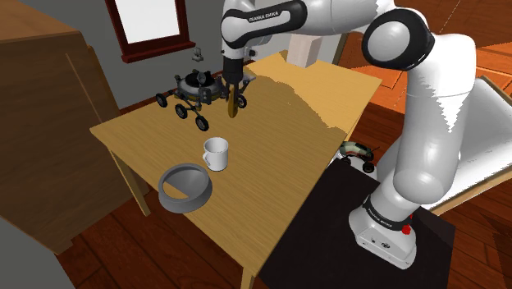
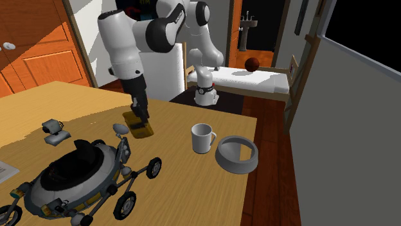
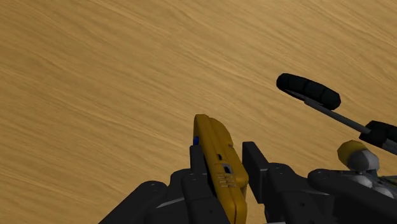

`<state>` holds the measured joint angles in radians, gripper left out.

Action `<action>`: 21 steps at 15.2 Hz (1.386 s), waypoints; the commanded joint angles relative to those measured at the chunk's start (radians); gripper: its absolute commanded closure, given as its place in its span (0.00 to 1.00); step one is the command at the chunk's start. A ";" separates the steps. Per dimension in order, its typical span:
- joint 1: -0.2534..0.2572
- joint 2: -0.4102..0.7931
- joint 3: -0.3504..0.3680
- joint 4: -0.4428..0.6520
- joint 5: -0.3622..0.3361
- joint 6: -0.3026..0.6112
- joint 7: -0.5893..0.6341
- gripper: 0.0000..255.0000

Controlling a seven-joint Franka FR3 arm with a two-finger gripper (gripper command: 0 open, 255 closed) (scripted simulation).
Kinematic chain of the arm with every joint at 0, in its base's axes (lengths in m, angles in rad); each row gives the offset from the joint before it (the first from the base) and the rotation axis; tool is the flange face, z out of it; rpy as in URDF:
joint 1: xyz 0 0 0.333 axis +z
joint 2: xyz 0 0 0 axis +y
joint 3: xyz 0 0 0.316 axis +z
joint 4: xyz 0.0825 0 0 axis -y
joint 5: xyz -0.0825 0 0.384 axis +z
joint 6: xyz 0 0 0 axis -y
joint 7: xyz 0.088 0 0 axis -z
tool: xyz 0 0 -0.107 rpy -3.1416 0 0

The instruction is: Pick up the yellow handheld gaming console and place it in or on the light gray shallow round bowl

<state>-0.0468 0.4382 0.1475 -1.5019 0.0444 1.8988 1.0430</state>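
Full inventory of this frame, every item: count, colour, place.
console: 1, yellow, clasped in the end effector, over the table.
rover: 1, grey and black, on the table beside the console.
mug: 1, white, on the table between rover and bowl.
bowl: 1, grey, on the table near the mug.
small object: 1, grey, on the table by the rover.
table: 1, light wood.
ball: 1, dark red, on the bed.
bed: 1, white, by the stand.
stand: 1, black, under the arm.
arm: 1, white.
end effector: 1, black, shut on the console.
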 commanded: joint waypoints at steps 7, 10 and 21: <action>0.014 -0.029 0.008 0.050 0.001 -0.077 0.026 1.00; 0.051 -0.069 0.026 -0.005 0.002 -0.057 0.082 1.00; 0.196 -0.142 0.104 -0.092 -0.005 -0.022 0.306 1.00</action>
<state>0.1349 0.3021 0.2438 -1.5850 0.0403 1.8720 1.3247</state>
